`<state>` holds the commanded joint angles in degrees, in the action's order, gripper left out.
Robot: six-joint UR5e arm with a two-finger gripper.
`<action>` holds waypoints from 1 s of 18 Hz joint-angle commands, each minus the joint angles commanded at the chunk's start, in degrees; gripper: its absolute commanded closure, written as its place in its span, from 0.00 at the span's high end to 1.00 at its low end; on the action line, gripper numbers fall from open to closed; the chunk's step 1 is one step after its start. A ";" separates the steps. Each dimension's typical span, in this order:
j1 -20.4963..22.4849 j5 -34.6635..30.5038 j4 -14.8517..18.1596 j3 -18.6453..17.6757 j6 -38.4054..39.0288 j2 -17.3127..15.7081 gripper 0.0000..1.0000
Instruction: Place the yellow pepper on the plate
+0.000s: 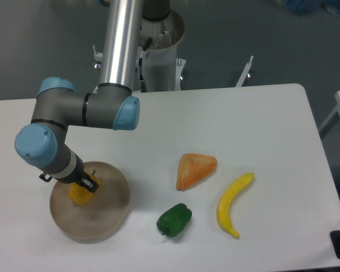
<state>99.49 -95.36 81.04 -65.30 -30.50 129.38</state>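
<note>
My gripper [84, 186] sits over the plate [110, 212], at the yellow pepper [79, 194] on it; whether my jaws grip it, I cannot tell, nor which way it points. To their right, well apart on the white table [260, 124]: a green pepper [174, 220], an orange wedge [195, 169], a banana [233, 204]. Grey floor lies beyond.

You saw the yellow pepper [79, 193] sitting inside the round tan plate [105, 218], left of center.
</note>
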 joint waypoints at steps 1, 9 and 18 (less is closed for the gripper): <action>0.09 0.00 0.00 0.00 0.00 -0.18 0.95; 6.93 -0.35 0.09 0.09 -5.17 -2.90 0.97; 17.92 -0.70 -0.26 0.00 -19.85 -4.84 0.97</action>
<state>117.41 -96.06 80.77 -65.30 -50.35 124.54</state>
